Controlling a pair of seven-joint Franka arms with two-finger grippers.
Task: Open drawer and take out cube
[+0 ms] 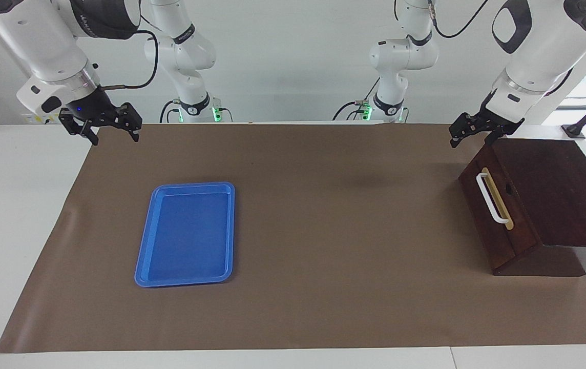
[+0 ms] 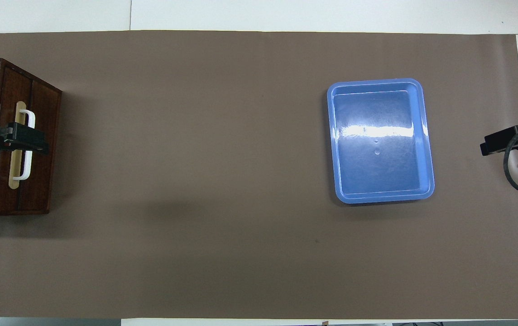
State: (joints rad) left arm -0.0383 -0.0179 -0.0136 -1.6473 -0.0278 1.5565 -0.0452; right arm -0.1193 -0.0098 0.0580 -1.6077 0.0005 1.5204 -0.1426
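i am hanging my left gripper (image 1: pixel 469 134) in the air over the middle of the cabinet's (image 1: pixel 559 184) top front edge, its fingers spread wide and holding nothing. the drawer (image 1: pixel 495 215) is sitting shut in the cabinet's front face, which is looking toward the tray (image 1: pixel 144 246) down the table. the drawer's handle (image 1: pixel 490 199) is lying below my left fingers; in the view from above my left gripper is covering the handle's middle, but the facing view is showing it well clear, not touching. the handle's long axis is running along the drawer front, from the end near the robots to the end away from them, so i am judging that my fingers need to come down and straddle it across its short way, then pull toward the tray. my left gripper is much the closer one to the cabinet.

my right gripper (image 1: pixel 102 123) is waiting past the tray, at the middle of the mat's (image 1: pixel 323 307) end away from the cabinet, fingers also wide apart and empty.

i am not seeing the cube anywhere; presumably it is lying inside the shut drawer.

counting: one cabinet, one drawer, one handle, one tray, no cube showing.
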